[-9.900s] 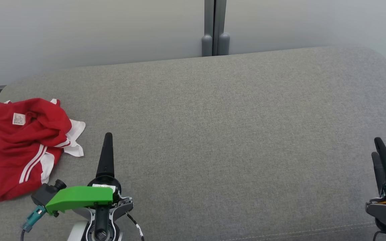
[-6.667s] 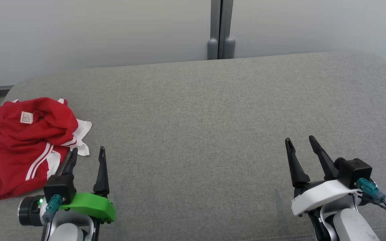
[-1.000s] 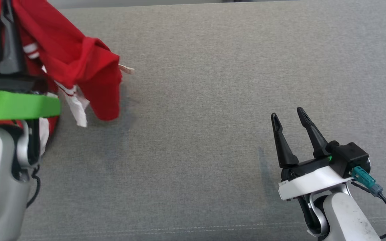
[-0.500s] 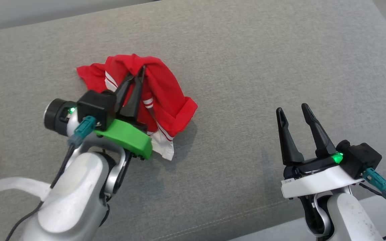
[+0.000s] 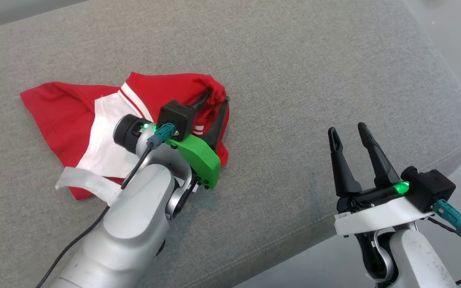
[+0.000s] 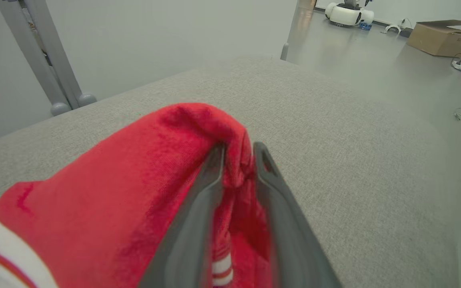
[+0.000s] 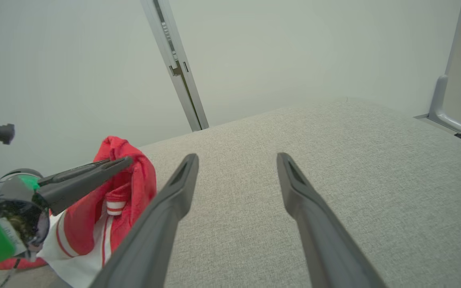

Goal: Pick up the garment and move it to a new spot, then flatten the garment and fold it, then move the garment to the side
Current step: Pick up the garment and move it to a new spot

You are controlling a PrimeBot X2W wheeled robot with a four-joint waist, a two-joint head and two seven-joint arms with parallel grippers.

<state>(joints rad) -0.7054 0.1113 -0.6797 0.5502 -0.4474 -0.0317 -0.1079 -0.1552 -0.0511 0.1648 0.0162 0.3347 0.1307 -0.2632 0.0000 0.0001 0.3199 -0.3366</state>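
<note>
The garment is red with white panels and stripes, lying crumpled left of centre on the grey cushion. My left gripper rests at the garment's right end, jaws parted a little. In the left wrist view a raised fold of the red garment sits between the tips of the left gripper. My right gripper hovers open over bare cushion to the right, nothing between its fingers. The right wrist view shows the right gripper spread wide and the garment with the left gripper at far left.
The cushion's rounded front-right edge drops to the grey floor. A pale wall with a grey post stands behind. Across the floor in the left wrist view stand a cardboard box and a white machine base.
The camera has swung. My left gripper carried the garment rightwards, lowered it onto the cushion, and its jaws have parted from pinched tight. The garment now lies more spread out. The right gripper kept open.
</note>
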